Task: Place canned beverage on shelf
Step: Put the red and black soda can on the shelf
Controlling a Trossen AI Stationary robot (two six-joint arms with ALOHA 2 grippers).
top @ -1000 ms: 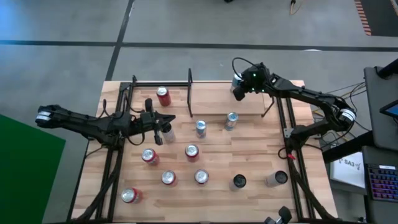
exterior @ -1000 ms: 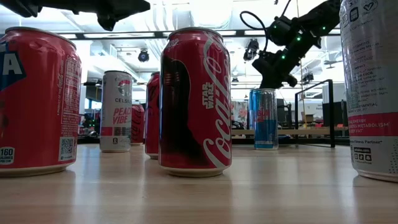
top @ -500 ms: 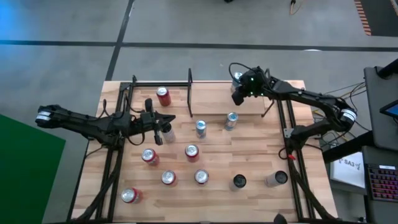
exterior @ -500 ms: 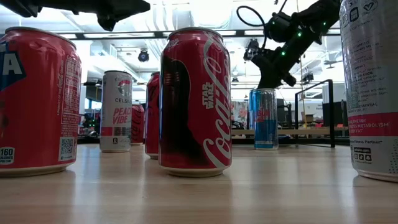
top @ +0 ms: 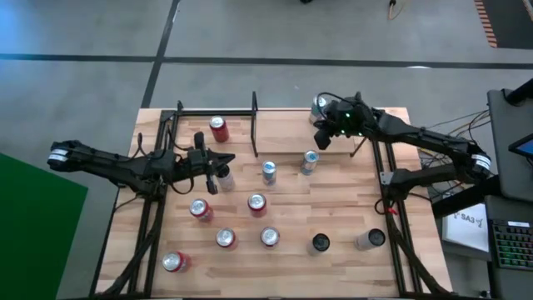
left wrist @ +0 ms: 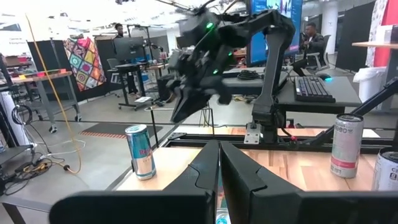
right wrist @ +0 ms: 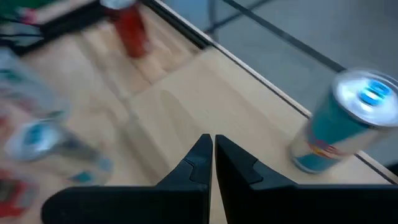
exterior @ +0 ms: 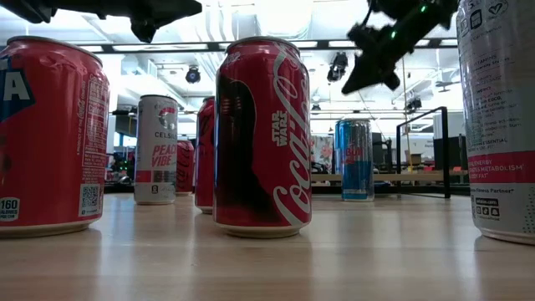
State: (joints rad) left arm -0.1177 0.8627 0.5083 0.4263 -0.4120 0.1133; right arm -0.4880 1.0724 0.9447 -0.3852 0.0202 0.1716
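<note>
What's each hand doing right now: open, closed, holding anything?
Left hand: closed, holding nothing, above the table's left-middle.
Right hand: closed, holding nothing, above the shelf beside the blue can.

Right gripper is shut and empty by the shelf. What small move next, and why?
Probably keep the right gripper shut and draw it back from the shelf: the shelved can already stands on the shelf, and this gripper holds nothing. The left gripper waits, shut, at the table's left.
</note>
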